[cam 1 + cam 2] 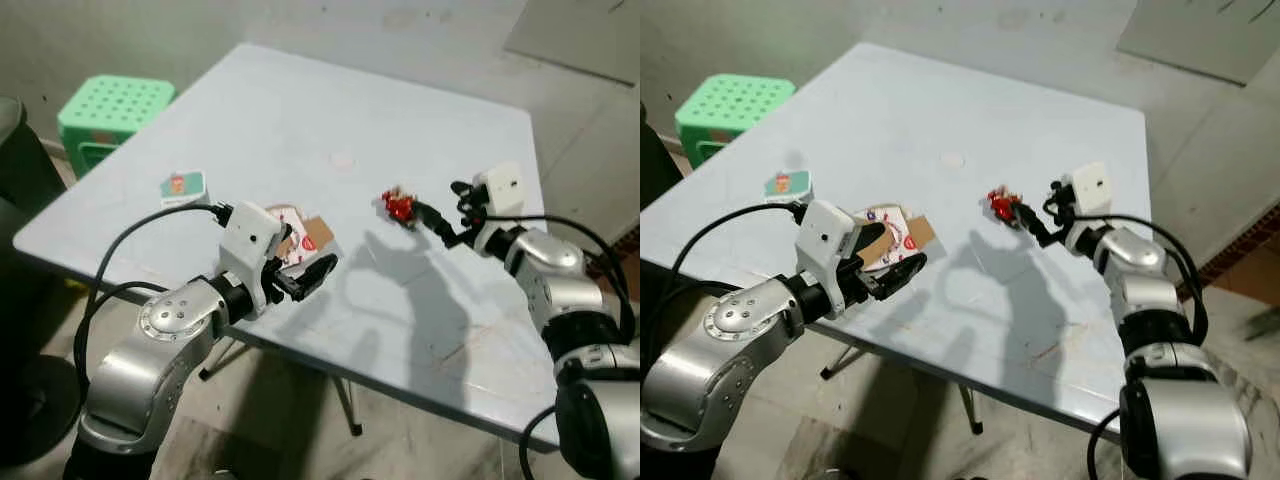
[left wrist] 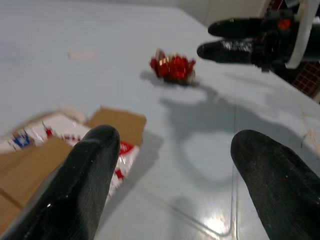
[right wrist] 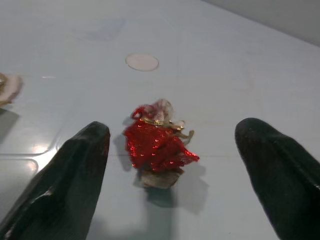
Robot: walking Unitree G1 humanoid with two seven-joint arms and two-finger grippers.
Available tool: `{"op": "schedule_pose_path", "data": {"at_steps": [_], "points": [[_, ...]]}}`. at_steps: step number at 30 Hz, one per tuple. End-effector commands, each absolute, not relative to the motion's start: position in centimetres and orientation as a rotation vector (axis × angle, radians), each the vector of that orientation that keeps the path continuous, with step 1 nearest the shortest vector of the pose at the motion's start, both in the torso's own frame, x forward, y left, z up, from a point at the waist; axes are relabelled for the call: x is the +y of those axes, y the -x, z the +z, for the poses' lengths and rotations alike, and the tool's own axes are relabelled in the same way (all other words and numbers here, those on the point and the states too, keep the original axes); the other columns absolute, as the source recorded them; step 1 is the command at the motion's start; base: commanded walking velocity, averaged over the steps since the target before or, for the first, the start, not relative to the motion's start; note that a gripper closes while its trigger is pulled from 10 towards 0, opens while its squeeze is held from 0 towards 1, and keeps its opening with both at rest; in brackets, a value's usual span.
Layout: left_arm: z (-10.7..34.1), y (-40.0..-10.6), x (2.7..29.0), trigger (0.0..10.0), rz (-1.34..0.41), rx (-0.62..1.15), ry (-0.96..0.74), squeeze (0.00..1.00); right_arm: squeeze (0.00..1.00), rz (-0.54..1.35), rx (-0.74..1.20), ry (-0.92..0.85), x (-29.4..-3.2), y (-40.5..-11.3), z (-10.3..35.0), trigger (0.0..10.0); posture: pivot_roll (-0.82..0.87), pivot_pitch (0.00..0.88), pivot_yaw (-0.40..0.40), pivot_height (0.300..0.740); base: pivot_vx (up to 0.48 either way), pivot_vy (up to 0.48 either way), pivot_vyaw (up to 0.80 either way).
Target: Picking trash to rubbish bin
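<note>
My right tool spread wide before the red wrapper, left tool released beside the carton on the surface

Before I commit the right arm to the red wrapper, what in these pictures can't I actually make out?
- Rubbish bin: the dark shape at the left eye view's left edge is cut off, so I cannot tell what it is.
- Flattened carton: partly hidden by the left gripper; print too small.
- Red wrapper: underside hidden, brand unreadable.
- Small green packet: label too small.
</note>
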State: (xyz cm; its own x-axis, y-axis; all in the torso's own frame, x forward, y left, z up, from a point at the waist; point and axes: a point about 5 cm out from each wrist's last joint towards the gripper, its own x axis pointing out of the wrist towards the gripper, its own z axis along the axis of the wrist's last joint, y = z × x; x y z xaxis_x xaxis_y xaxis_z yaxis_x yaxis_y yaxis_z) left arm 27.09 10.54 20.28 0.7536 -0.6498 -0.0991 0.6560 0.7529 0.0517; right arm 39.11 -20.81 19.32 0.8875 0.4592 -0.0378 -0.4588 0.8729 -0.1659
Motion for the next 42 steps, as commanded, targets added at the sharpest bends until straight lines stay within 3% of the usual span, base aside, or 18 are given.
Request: {"op": "schedule_pose_path", "data": {"at_steps": [1, 11, 27, 28, 29, 31, 32, 42], "points": [[20.4, -26.6, 10.6, 10.0, -0.72, 0.085, -0.084, 0.0, 0.0, 0.458, 0.009, 0.18, -21.3, -39.2, 19.3, 10.0, 0.13, 0.306, -0.105, 0.74, 0.0, 0.0, 0.0], [21.0, -26.0, 10.9, 10.0, -0.733, 0.11, -0.096, 0.0, 0.0, 0.475, 0.0, 0.146, -20.1, -39.8, 19.9, 10.0, 0.14, 0.356, -0.09, 0.74, 0.0, 0.0, 0.0], [22.8, -26.6, 10.0, 10.0, -0.779, 0.058, -0.123, 0.0, 0.0, 0.461, -0.063, 0.084, -19.2, -40.5, 21.5, 10.0, 0.16, 0.342, -0.075, 0.74, 0.0, 0.0, 0.0], [22.9, -26.6, 10.0, 10.0, -0.78, 0.057, -0.121, 0.0, 0.0, 0.469, -0.082, 0.068, -19.2, -40.5, 21.7, 4.5, 0.16, 0.338, -0.072, 0.74, 0.0, 0.0, 0.0], [22.9, -26.7, 10.0, 10.0, -0.78, 0.057, -0.121, 0.0, 0.0, 0.472, -0.089, 0.064, -19.2, -40.5, 21.8, 4.5, 0.16, 0.338, -0.072, 0.74, 0.0, 0.0, 0.0], [23.0, -26.7, 10.0, 10.0, -0.78, 0.056, -0.124, 0.0, 0.0, 0.471, -0.091, 0.06, -19.2, -40.5, 21.9, 3.5, 0.16, 0.337, -0.07, 0.74, 0.0, 0.0, 0.0], [23.0, -26.7, 10.0, 10.0, -0.78, 0.056, -0.124, 0.0, 0.0, 0.478, -0.094, 0.059, -19.1, -40.5, 21.9, 0.0, 0.17, 0.337, -0.071, 0.74, 0.0, 0.0, 0.0], [23.1, -26.8, 10.1, 10.0, -0.771, 0.056, -0.127, 0.0, 0.0, 0.504, -0.09, 0.067, -18.9, -40.4, 21.9, 0.0, 0.17, 0.343, -0.075, 0.74, 0.0, 0.0, 0.0]]}}
